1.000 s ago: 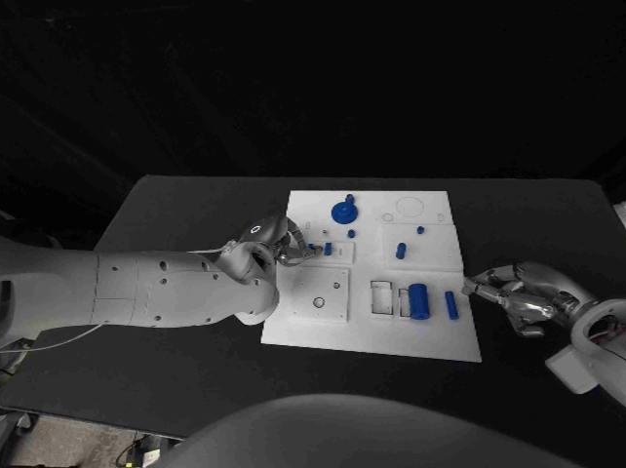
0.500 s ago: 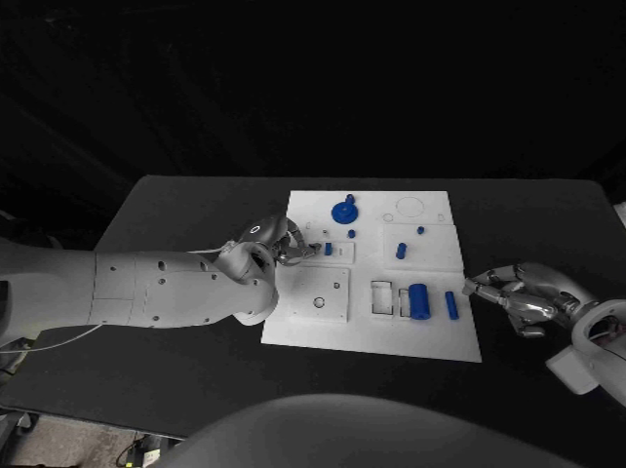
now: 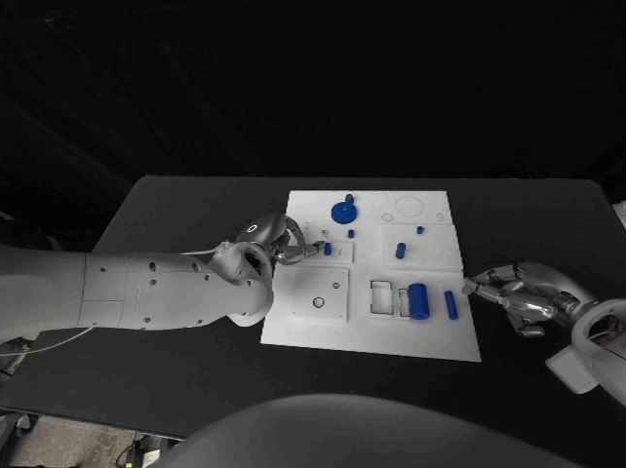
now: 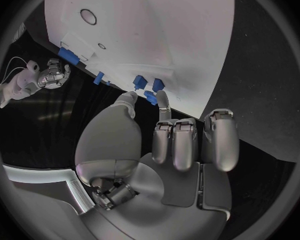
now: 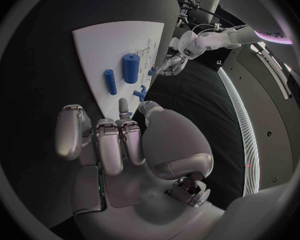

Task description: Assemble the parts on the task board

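Task board: the white task board [image 3: 302, 327] lies mid-table, long axis running from 6 to 12 o'clock.
Left hand: the left hand [image 3: 274, 240] sits at the board's 9 o'clock edge. In the left wrist view, thumb and one fingertip reach toward a small blue peg [image 4: 150, 96] at the board; whether they actually pinch it cannot be told. The remaining fingers are curled in, probably to leave the neighbouring sockets free.
Right hand: the right hand [image 3: 523, 294] hovers above the table at the board's 3 o'clock edge, fingers curled in, holding nothing; judged to be parked clear.
Loose parts: a blue cylinder [image 3: 418, 300] and a slim blue bar [image 3: 451, 305] lie near the board's 4 o'clock corner.
Seated part: a blue knob [image 3: 344, 211] stands toward 12 o'clock.
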`<state>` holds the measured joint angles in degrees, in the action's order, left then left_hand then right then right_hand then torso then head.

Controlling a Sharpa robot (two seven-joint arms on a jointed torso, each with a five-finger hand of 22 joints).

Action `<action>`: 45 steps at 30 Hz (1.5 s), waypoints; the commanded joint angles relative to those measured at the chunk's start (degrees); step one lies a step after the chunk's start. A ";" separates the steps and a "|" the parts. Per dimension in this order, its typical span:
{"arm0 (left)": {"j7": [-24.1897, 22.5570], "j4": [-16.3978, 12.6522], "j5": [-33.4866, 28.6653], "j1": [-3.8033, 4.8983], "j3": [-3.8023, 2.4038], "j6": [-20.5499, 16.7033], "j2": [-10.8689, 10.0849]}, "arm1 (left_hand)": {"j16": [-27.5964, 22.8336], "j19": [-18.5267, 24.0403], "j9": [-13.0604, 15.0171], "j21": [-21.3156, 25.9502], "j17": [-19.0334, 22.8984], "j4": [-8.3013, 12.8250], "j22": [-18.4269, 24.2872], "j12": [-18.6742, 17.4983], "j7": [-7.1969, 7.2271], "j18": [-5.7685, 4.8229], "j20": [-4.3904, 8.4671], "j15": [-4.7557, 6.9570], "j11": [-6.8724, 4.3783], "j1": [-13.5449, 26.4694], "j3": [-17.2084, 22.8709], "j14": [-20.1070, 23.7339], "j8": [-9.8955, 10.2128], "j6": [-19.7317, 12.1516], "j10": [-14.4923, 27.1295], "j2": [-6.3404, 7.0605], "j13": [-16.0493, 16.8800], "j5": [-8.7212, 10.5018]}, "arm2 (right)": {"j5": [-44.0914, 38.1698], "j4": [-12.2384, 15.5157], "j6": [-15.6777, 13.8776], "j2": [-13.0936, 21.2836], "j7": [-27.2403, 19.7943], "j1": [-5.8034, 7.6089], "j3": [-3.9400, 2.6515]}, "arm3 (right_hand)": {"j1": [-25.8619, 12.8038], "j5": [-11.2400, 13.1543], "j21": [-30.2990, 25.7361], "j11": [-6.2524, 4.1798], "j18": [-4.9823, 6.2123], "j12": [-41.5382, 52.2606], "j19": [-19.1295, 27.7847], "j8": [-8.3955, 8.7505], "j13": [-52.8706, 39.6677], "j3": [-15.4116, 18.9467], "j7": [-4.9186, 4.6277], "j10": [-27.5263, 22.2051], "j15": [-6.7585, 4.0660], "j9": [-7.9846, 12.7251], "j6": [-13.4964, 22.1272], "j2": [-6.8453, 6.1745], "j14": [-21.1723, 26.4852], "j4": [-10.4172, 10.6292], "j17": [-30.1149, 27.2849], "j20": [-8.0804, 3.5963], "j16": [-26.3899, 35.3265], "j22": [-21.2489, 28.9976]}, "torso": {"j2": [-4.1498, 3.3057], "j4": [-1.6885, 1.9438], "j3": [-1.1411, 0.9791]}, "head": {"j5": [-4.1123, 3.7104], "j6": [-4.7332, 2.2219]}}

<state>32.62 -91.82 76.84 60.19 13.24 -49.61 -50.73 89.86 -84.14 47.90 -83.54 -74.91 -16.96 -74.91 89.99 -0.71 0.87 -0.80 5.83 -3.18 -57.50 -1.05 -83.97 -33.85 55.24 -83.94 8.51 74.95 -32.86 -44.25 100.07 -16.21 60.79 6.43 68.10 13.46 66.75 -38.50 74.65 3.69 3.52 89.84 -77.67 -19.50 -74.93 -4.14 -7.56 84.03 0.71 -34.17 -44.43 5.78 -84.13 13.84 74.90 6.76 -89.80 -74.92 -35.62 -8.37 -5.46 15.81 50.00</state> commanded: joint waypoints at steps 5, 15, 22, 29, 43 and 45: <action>-9.44 -3.37 -1.78 1.31 -0.11 -6.55 -2.83 | 0.14 -3.26 0.57 -0.31 -15.09 -0.04 -13.27 0.01 -0.42 0.51 -0.29 -0.56 0.42 0.90 -4.78 -6.03 -0.87 -1.94 -6.06 -0.29 15.05 7.87 | -0.38 0.01 -0.36 0.08 -0.75 -0.06 0.01 | 0.66 -0.28 -0.33 -0.16 0.84 0.16 0.34 -0.19 -15.07 -0.39 0.01 5.97 -0.24 0.11 0.44 -0.16 -5.87 0.04 15.10 0.04 -0.20 -9.25 | 0.00 0.02 0.01 | -0.04 0.00; -28.13 -6.03 -14.95 8.39 -0.09 -7.19 -5.21 | 0.14 -1.86 -2.61 1.93 -15.09 -0.25 -12.62 -3.57 -3.06 0.94 -1.82 -2.61 2.89 -4.59 -6.32 -6.03 1.82 -9.83 -3.93 -0.78 12.99 19.80 | -0.39 -0.10 -0.48 0.01 -0.82 -0.05 0.01 | 0.67 -0.38 -0.19 -0.15 0.80 0.16 0.22 -0.20 -15.07 -0.41 0.02 5.97 -0.24 0.11 0.43 -0.23 -5.87 0.02 15.10 0.04 -0.20 -9.30 | 0.00 -0.04 0.01 | 0.17 0.00; -29.03 -3.73 -12.20 11.63 -0.07 -1.13 -2.46 | -23.23 -0.35 -20.35 4.36 1.21 0.12 -11.68 -70.08 -6.40 1.50 -4.91 -5.17 7.03 -35.11 15.38 5.70 16.71 -2.85 29.26 0.74 -33.86 19.98 | -0.37 0.12 -1.25 0.00 -2.34 -0.05 0.00 | 0.84 -0.71 0.59 -0.19 0.59 0.16 -0.46 -0.32 -15.07 -0.63 0.08 5.97 -0.28 0.10 0.30 -0.43 -5.87 -0.14 15.10 0.03 -0.20 -9.61 | -0.07 -0.10 0.00 | 0.09 0.00; -22.57 1.15 1.17 12.15 -0.06 12.72 2.98 | -19.62 -3.12 -28.36 0.40 0.69 0.56 -12.74 -78.95 -5.28 0.82 -3.15 -3.36 6.52 -31.95 17.08 -0.67 24.29 -1.25 31.40 4.91 -48.06 22.22 | -0.54 0.79 -3.01 0.32 -5.49 -0.04 0.00 | 1.17 -0.84 2.57 -0.32 0.06 0.16 -2.11 -0.61 -15.07 -0.96 0.21 5.97 -0.39 0.07 -0.04 -0.91 -5.87 -0.51 15.10 -0.05 -0.20 -10.36 | -0.23 -0.04 -0.01 | -0.50 0.00; -16.40 8.79 17.66 11.92 -0.13 27.92 11.32 | -20.42 -3.55 -34.21 0.43 3.42 0.57 -12.74 -81.06 -4.16 0.77 -2.04 -2.51 5.54 -33.80 16.75 -2.38 27.86 3.30 28.98 5.50 -60.19 20.57 | -1.13 1.22 -3.17 0.60 -7.07 -0.01 -0.02 | 1.27 -0.48 4.05 -0.37 -0.32 0.16 -3.34 -0.72 -15.07 -1.24 0.22 5.97 -0.47 0.15 -0.05 -1.32 -5.87 -0.57 15.10 -0.16 -0.20 -10.89 | -0.15 -0.03 -0.03 | -0.69 0.00; -15.90 9.15 18.30 11.86 -0.13 28.18 11.73 | -21.02 -3.45 -34.48 0.73 4.11 0.56 -12.65 -80.96 -4.08 0.84 -2.03 -2.47 5.47 -33.49 16.53 -2.23 27.85 3.91 28.47 5.44 -60.89 21.00 | -1.14 1.11 -2.94 0.56 -6.97 -0.01 -0.02 | 1.25 -0.44 4.05 -0.37 -0.32 0.16 -3.35 -0.72 -15.07 -1.24 0.22 5.97 -0.47 0.15 -0.05 -1.33 -5.87 -0.56 15.10 -0.17 -0.20 -10.89 | -0.06 0.00 -0.01 | -0.70 0.00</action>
<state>14.12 -82.89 90.56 72.06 13.17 -25.67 -39.27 69.17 -84.04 13.53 -83.20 -71.09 -16.36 -74.94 9.11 -4.80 2.72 -3.14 2.96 2.33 -91.36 15.71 -84.16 -6.17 58.80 -55.13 13.87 14.35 -12.06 -44.63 101.19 -19.58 61.39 0.58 68.13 13.44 67.88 -39.06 78.43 3.69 3.51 89.84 -80.56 -19.95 -74.93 -5.17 -7.56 84.03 0.50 -34.07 -44.43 4.65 -83.92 13.13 74.93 6.54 -89.80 -74.92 -35.82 -8.42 -5.48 15.13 50.00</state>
